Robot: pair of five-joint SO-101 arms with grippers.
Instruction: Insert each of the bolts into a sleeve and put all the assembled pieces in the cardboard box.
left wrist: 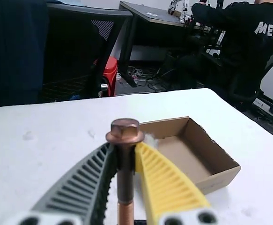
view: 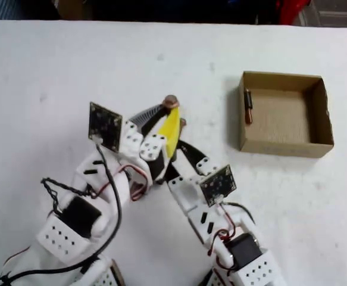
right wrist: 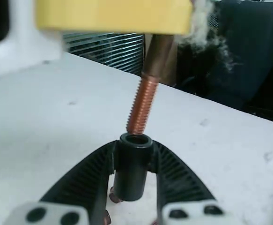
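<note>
- White table [view: 72, 65] up front, a dark chair [left wrist: 87, 47] in the room behind it.
- Box [view: 280, 147] sits open on the table, off to one side of the two arms. One assembled piece [view: 248, 106] lies inside, along a wall.
- Left gripper [left wrist: 126, 154] is clenched on the bolt [left wrist: 125, 133], its grey and yellow fingers pinching the shank just under the head.
- Right gripper [right wrist: 132, 157] grasps the sleeve [right wrist: 132, 171] upright, black fingers tight on both sides.
- The bolt's threaded tip hangs right at the sleeve's mouth, slightly tilted. Whether it is in yet can't be told.
</note>
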